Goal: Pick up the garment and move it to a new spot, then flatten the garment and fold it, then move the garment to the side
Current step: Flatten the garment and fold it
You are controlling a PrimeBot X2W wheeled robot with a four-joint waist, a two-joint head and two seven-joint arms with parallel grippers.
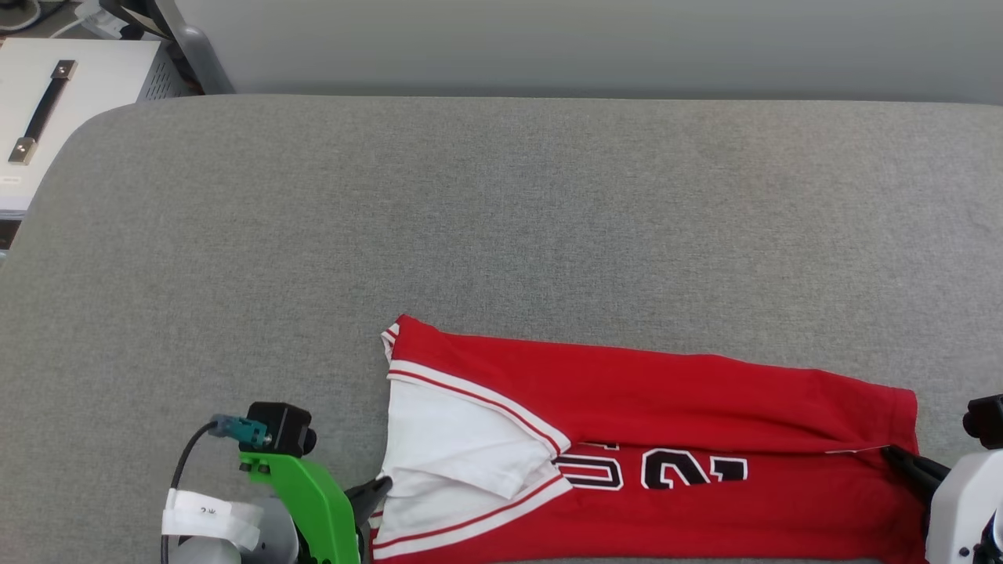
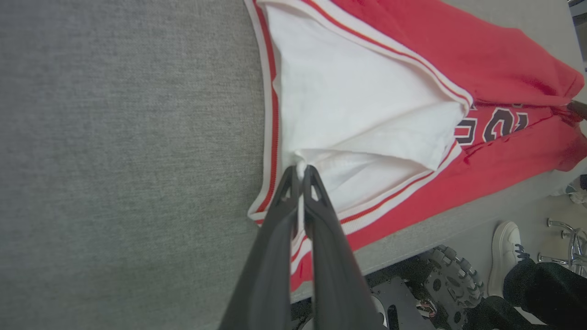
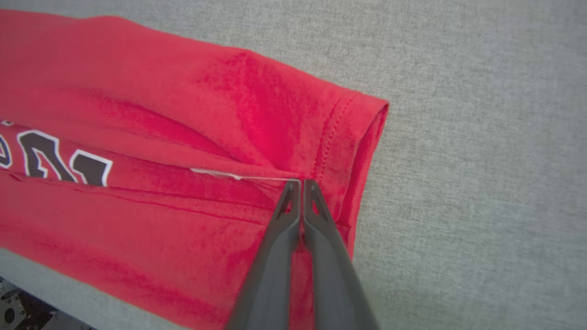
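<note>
The garment (image 1: 674, 392) lies along the near edge of the grey table, a long side folded over so part of the black-and-white lettering (image 1: 689, 470) shows. Its white sleeve (image 1: 454, 446) with striped trim is at the left end. My left gripper (image 1: 382, 486) is shut on the white sleeve fabric (image 2: 339, 114), pinching a small bunch at its tips (image 2: 300, 170). My right gripper (image 1: 893, 453) is shut on the red hem (image 3: 339, 137) at the right end, its tips (image 3: 300, 182) clamping the folded edge beside a thin white thread.
The grey cloth-covered table (image 1: 470, 219) stretches wide behind and left of the garment. A white cabinet with a dark handle (image 1: 43, 110) stands at the far left. A person's white shoe (image 2: 504, 256) and my wheeled base (image 2: 449, 284) are below the table edge.
</note>
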